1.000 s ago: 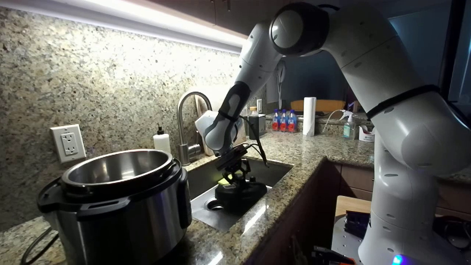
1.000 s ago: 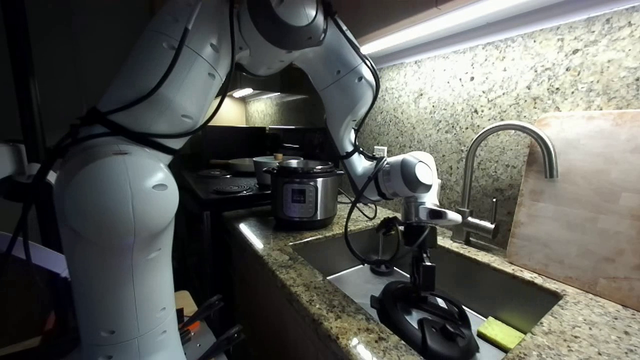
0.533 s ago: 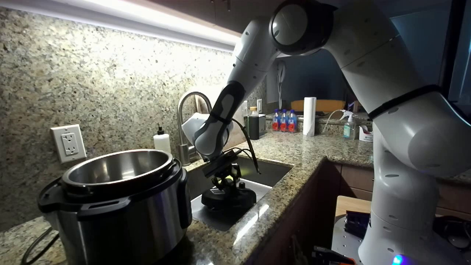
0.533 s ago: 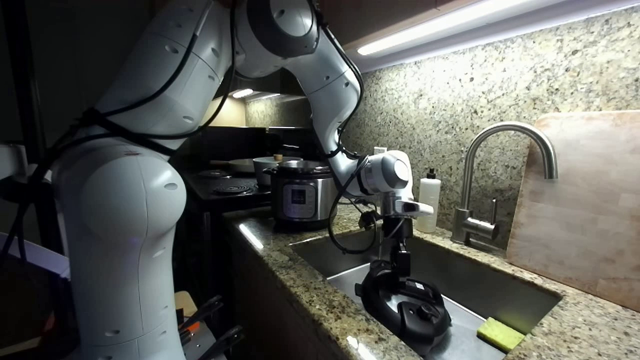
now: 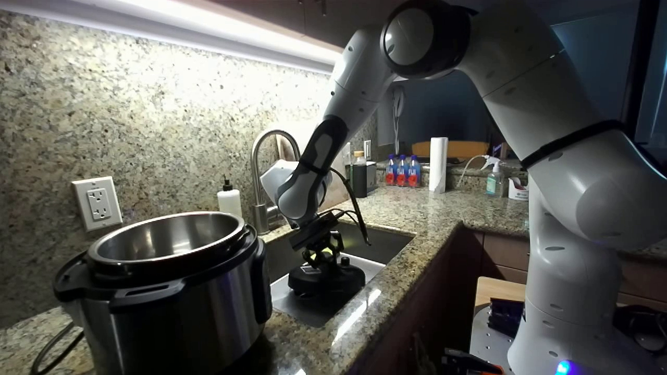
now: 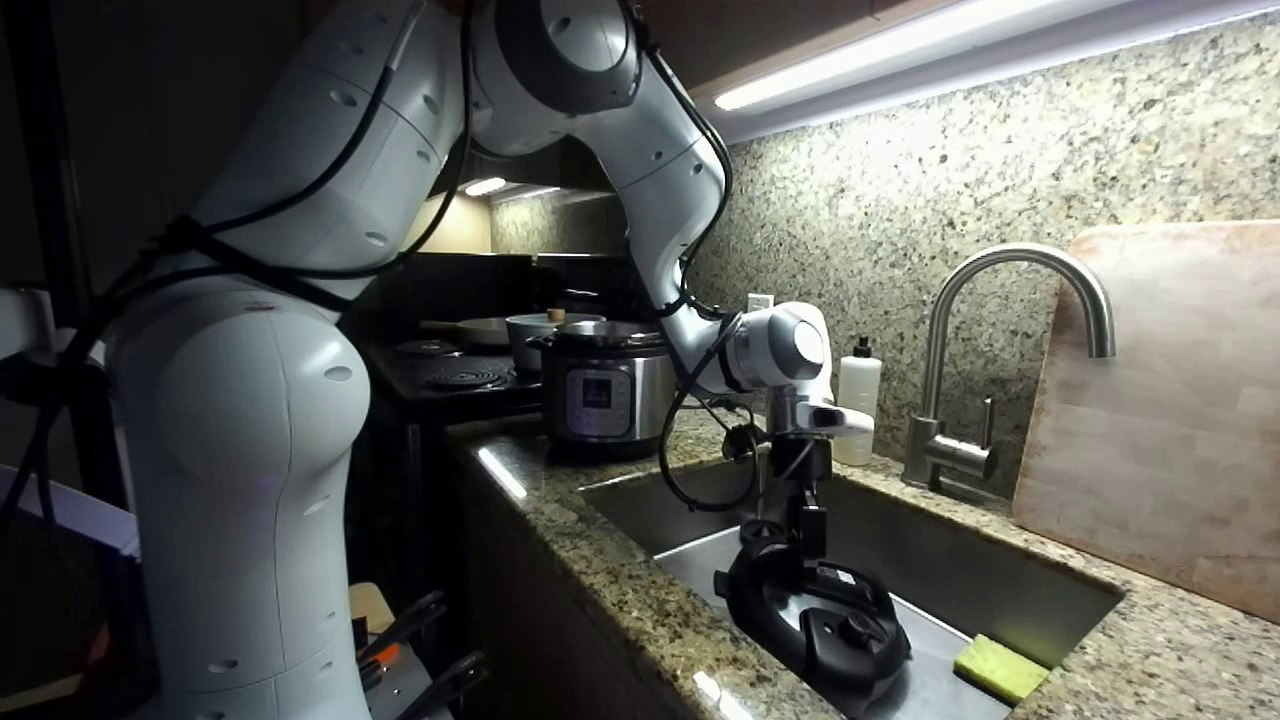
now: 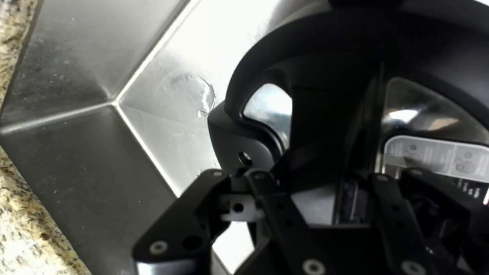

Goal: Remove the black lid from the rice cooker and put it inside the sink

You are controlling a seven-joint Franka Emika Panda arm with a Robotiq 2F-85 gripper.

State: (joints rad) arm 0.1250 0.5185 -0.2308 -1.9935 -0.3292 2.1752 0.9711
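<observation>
The pincer [image 6: 808,550] is pointing down into the sink [image 6: 980,570], its jaws clamping on the handle [image 7: 324,114] of the black lid [image 6: 820,635]. The lid is showing within the sink's walls; the views are leaving unclear whether it is touching the sink's floor. The white arm [image 6: 650,190] is arching above the sink. The rice cooker [image 5: 172,312] is standing on the counter [image 5: 427,213] just beside one end of the sink, showing its steel inner pot [image 5: 172,237] in an exterior view. Toward the sink's other end a yellow sponge [image 6: 1000,668] is lying inside. Behind the sink, a tap [image 6: 935,380], a soap bottle [image 6: 858,405] and a chopping board [image 6: 1160,420] are standing, the board leaning back away from the sink.
</observation>
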